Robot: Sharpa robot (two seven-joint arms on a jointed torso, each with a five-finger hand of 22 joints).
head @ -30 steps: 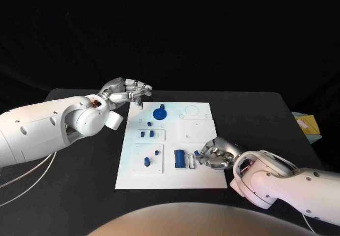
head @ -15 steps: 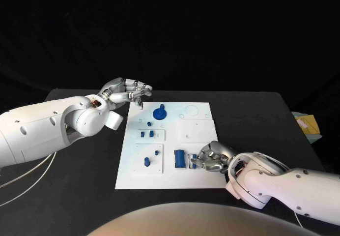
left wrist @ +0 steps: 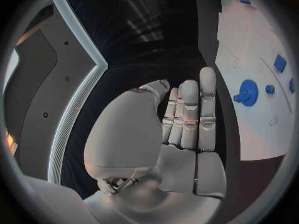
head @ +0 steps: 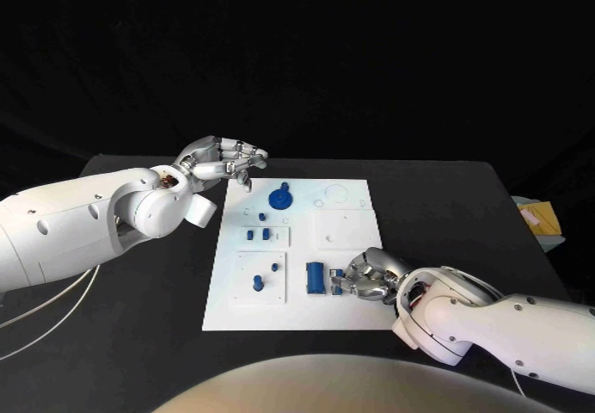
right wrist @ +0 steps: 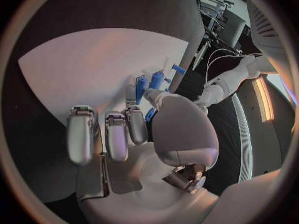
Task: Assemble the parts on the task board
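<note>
On the white task board (head: 302, 258), small blue parts (head: 316, 277) lie beside the right robot hand (head: 372, 275), whose grip I cannot tell.

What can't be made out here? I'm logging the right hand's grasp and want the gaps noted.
- Head view: the right hand covers the spot beside the long blue part on the board; contact is hidden.
- Right wrist view: the thumb hides the blue parts' bases, so whether the right hand holds anything is unclear.
- Head view: the yellow thing is near the picture's right edge.
</note>
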